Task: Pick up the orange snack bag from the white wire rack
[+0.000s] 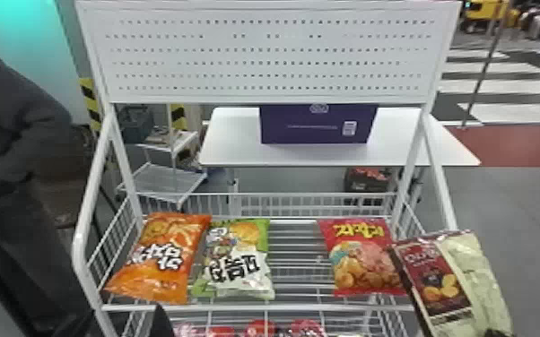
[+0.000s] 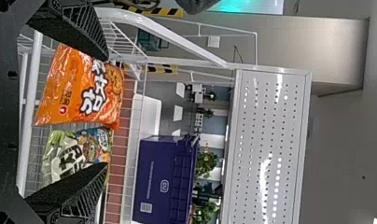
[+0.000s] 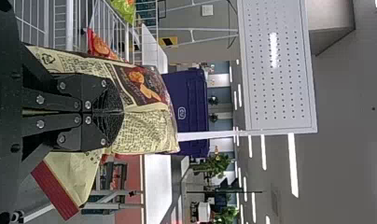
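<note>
While left claw [image 1: 161, 321] gapes empty, facing orange snack bag [image 1: 161, 257], right claw [image 3: 121, 112] pinched tight on cream bag [image 1: 477, 273]

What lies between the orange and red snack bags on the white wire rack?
The green snack bag, then bare rack wires up to the red snack bag, in the head view.

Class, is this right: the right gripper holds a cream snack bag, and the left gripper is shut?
Not quite: the left wrist view shows the left gripper wide open. The right gripper does hold the cream snack bag.
</note>
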`<state>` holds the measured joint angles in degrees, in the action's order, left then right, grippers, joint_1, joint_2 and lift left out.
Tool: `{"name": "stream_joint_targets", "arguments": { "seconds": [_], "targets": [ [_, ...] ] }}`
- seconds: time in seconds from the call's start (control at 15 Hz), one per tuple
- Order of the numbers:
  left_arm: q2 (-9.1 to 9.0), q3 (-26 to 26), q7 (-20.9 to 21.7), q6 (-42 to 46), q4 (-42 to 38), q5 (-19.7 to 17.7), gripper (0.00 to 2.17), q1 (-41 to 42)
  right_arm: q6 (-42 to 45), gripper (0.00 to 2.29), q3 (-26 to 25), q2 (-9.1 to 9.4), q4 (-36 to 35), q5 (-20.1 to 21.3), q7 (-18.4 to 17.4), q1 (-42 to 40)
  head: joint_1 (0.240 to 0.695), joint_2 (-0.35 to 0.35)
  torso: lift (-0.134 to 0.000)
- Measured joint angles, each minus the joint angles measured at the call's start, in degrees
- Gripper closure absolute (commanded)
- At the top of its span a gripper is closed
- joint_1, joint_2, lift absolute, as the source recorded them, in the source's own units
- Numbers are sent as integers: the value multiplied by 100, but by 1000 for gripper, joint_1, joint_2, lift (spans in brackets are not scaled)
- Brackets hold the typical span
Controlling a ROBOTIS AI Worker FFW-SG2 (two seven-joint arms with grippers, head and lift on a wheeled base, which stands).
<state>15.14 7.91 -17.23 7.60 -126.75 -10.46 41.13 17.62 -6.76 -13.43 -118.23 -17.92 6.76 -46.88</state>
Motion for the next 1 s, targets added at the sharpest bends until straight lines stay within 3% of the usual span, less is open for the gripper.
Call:
{"name": "stream_joint_targets", "arguments": {
  "seconds": [0.8, 1.0],
  "targets": [
    [-12, 5, 9, -4, 64, 0, 83, -56, 0, 2256, -22, -2, -6, -64, -1, 12, 499, 0, 0],
    [-47, 82, 50, -17, 490, -2, 83, -474, 0, 2256, -19, -2, 4, -68, 0, 24, 499, 0, 0]
  ]
}}
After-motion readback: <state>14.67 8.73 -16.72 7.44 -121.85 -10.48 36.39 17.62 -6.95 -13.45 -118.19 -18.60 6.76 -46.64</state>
